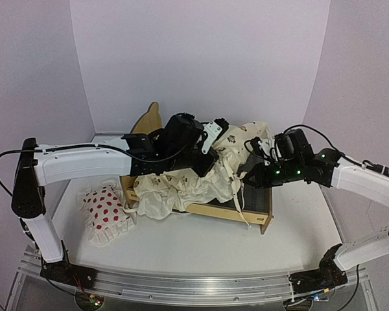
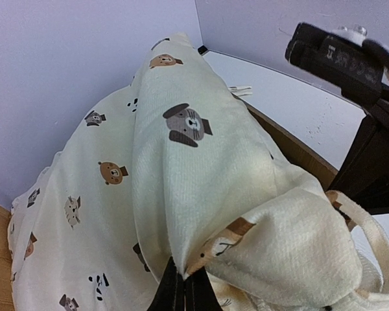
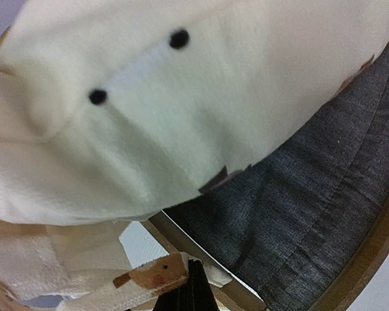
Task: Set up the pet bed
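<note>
With left tool (image 2: 183, 286) and right tool (image 3: 193, 290) each pinching cream ruffled animal-print fabric quilt (image 1: 201, 184), spreading over pale plywood pet bed (image 1: 214, 211); next, probably: pull toward 9 and 3 o'clock, lower flat.

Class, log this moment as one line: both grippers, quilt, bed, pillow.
left gripper: shut on quilt | right gripper: shut on quilt | pet bed: quilt bunched over it | pillow: beside bed

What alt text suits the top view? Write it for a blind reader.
Both arms reach over a small wooden bed, the left gripper and right gripper pinching a cream animal-print quilt bunched across it. A red-dotted pillow lies on the table left of the bed.
</note>
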`<state>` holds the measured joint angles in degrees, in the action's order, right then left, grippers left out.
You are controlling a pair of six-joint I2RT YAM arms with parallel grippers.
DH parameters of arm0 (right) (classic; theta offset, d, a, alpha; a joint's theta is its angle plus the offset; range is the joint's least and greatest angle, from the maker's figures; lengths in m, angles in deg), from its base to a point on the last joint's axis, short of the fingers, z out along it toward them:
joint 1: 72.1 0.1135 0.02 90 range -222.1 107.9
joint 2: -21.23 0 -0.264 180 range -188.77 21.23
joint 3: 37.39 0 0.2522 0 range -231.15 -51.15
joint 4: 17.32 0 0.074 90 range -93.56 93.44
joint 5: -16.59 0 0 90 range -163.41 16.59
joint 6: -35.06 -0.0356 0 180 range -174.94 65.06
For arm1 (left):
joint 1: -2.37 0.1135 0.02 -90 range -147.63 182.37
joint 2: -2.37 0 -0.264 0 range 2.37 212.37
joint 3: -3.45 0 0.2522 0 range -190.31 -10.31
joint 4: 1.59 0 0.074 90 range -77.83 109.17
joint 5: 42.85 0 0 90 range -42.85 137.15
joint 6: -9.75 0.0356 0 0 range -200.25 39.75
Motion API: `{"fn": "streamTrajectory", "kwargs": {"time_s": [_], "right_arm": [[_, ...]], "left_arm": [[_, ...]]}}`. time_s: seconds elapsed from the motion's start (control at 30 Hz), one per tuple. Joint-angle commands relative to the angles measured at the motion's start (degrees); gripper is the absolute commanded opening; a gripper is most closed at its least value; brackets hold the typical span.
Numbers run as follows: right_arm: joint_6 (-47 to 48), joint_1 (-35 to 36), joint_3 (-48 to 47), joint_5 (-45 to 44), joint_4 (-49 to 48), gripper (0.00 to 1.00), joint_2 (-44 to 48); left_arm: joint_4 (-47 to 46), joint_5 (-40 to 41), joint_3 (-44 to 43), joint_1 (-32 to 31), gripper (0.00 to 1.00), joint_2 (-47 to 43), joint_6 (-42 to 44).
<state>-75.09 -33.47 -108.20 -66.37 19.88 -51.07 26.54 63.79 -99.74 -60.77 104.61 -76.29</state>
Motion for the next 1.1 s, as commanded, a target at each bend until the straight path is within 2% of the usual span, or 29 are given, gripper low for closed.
{"fn": "streamTrajectory", "kwargs": {"time_s": [0.0,0.63,0.93,1.07], "right_arm": [[-2.02,0.34,2.67,1.5,-1.08,0.0,-1.04],[-2.7,0.39,8.93,-4.2,-0.84,0.0,-0.88],[0.36,0.39,1.38,-14.83,3.18,0.0,-0.41],[0.99,0.39,-0.97,-14.26,3.45,0.0,-1.56]], "left_arm": [[-0.49,0.78,0.13,0.73,0.0,-3.35,-0.8],[-0.18,-2.03,-0.9,0.73,0.0,-1.56,-1.68],[0.47,-2.61,-1.82,0.73,0.0,-0.89,-2.11],[0.57,-1.85,-1.58,0.73,0.0,-0.94,-2.12]]}}
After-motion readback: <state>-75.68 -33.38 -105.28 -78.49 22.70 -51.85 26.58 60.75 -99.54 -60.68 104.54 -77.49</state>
